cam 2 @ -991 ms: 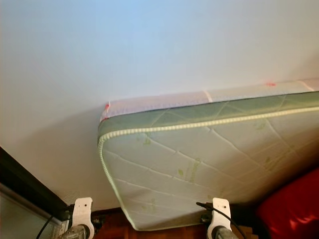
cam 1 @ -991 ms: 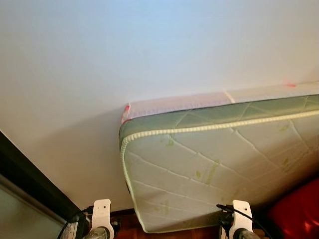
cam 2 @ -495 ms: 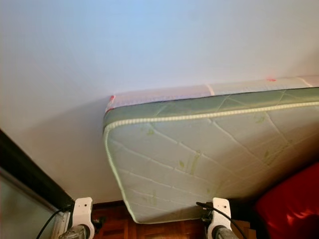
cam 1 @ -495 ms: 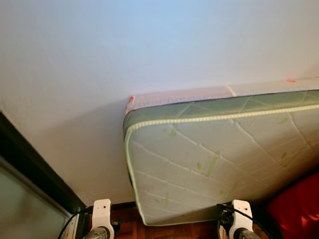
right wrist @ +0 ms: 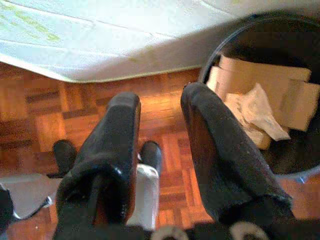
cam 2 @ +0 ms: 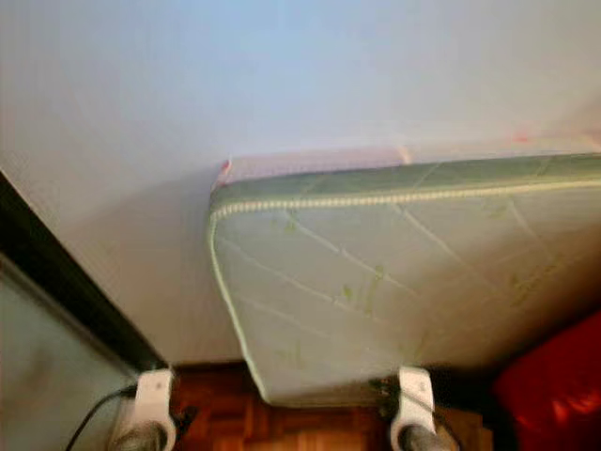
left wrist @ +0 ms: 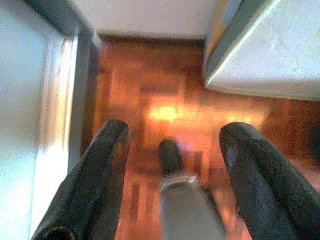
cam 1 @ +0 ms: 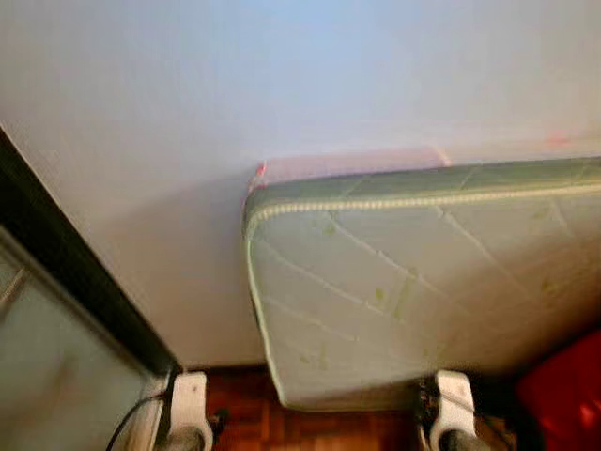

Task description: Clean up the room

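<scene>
A pale green quilted mattress leans on its side against the white wall, its lower corner on the parquet floor. Both arms hang low, their white wrist mounts at the bottom of the head view. My left gripper is open above the parquet, with nothing between its black fingers. My right gripper is open too and holds nothing. Just beyond it stands a dark round bin holding cardboard pieces and crumpled paper.
A dark door frame with a pale glass panel runs along the left. Something red sits low on the right beside the mattress. My own feet stand on the parquet below the grippers.
The whole picture has shifted and blurred: the camera has moved, bringing more of the dark frame, glass panel and floor into view. The mattress holds its place, and both arms have moved.
</scene>
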`<state>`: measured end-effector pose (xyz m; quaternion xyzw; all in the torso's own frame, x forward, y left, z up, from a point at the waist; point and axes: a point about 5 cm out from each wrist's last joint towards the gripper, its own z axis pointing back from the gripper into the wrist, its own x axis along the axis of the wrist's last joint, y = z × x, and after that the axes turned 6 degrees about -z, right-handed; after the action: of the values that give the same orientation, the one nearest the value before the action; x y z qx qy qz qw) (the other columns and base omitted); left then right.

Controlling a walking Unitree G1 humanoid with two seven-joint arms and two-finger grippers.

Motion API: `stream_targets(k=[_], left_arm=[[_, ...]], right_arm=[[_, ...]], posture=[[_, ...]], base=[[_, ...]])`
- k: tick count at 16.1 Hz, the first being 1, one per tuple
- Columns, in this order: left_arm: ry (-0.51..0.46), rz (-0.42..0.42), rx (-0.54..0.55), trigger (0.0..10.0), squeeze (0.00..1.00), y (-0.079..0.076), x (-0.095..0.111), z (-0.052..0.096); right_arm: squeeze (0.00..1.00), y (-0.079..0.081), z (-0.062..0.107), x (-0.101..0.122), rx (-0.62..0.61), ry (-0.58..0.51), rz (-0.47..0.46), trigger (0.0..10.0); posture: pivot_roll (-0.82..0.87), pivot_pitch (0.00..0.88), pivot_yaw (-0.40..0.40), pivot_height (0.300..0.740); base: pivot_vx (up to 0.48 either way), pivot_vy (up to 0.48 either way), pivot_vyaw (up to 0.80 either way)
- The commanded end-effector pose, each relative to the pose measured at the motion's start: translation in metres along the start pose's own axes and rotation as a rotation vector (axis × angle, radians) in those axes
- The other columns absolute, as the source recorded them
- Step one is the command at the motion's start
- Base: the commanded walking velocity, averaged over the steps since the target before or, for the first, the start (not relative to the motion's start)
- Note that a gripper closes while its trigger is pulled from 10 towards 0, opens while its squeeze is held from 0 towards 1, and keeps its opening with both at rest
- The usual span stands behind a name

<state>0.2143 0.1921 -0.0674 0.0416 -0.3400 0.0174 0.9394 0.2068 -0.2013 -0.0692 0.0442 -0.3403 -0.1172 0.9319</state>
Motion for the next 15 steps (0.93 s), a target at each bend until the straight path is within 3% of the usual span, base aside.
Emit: stream_targets(k=[1,8,15], left_arm=[[0.02,-0.011,-0.009,10.0,0.0,-0.0023,-0.005,0.0006],[0.019,-0.007,-0.008,10.0,0.0,-0.0023,-0.0051,0.0006],[0.016,0.003,-0.008,10.0,0.0,-0.003,-0.0043,0.0005]], right_arm=[[0.0,-0.0028,0.0015,-0.0065,-0.01,0.018,-0.005,10.0],[0.0,-0.0031,0.0016,-0.0075,-0.012,0.025,-0.013,10.0],[0.0,-0.0033,0.0014,-0.0068,-0.01,0.03,-0.009,10.0]], posture=[[-0.13,0.0,0.013,0.74],[-0.13,0.0,0.013,0.74],[-0.13,0.0,0.008,0.74]], base=[[0.0,0.0,0.0],[0.0,0.0,0.0],[0.0,0.0,-0.75]])
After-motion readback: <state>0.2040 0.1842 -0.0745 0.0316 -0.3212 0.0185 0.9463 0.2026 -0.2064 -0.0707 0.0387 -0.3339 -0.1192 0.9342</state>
